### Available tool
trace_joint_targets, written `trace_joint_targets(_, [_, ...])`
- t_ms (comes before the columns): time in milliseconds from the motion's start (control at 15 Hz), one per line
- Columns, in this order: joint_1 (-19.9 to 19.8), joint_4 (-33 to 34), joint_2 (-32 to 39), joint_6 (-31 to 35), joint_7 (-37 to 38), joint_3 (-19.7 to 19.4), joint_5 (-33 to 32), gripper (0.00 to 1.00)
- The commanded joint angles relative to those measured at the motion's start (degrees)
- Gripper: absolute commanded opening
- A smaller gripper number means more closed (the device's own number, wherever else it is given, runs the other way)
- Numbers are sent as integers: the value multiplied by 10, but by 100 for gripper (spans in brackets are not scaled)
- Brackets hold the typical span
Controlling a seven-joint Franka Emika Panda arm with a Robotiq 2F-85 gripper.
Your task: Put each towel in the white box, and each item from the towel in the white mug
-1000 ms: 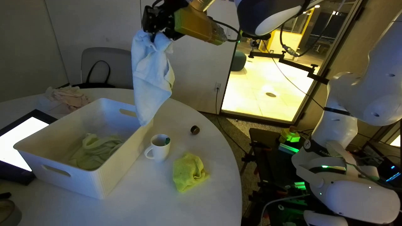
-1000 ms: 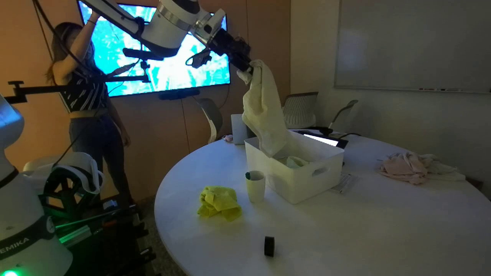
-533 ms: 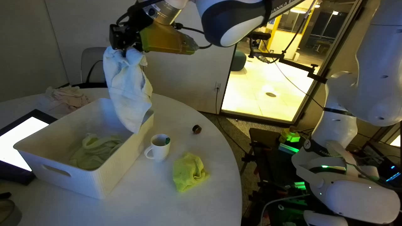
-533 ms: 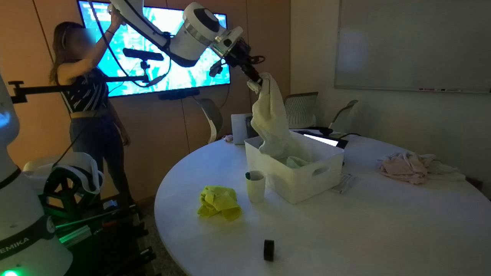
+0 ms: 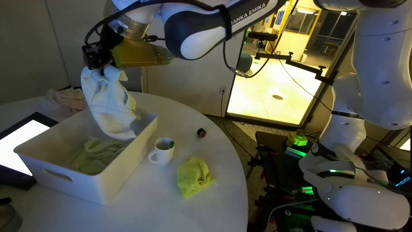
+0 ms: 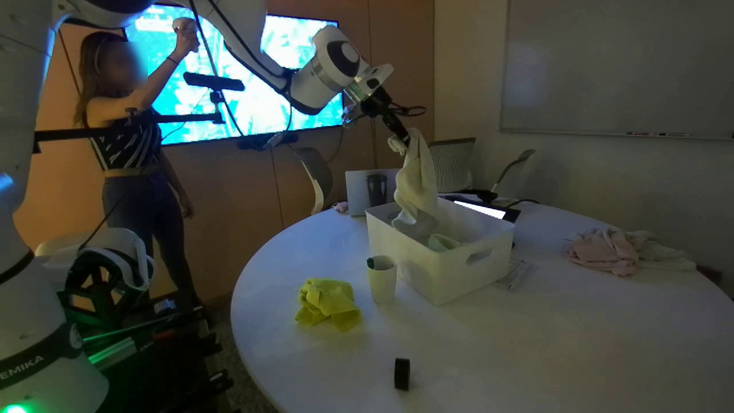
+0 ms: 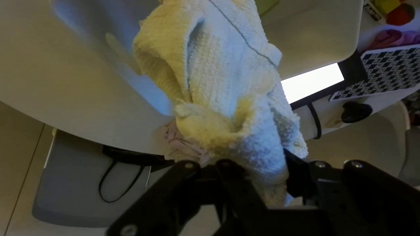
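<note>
Wrist view: claw [image 7: 262, 175] grips a pale towel [image 7: 226, 75], and in both exterior views it dangles over the white box [image 5: 82, 186]!

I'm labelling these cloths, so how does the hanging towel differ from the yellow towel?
The hanging towel is pale; the yellow towel is bright yellow-green. The hanging towel is held by the pincer, while the yellow towel lies free on the table. The hanging towel droops long over the box; the yellow towel sits bunched up. Both are cloth with visible folds.
</note>
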Motion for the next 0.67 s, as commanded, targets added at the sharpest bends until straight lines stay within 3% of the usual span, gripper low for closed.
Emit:
trace_joint_targets(0, [15, 86, 60, -20, -109, -21, 85, 46])
trace_joint_targets(67, [15, 97, 69, -25, -138, -25, 111, 47])
trace_joint_targets(333, [15, 100, 71, -54, -238, -45, 199, 77])
trace_joint_targets(533, [9, 59, 40, -61, -278, -63, 240, 98])
trace_joint_targets(600, [6, 38, 27, -59, -282, -70, 250, 100])
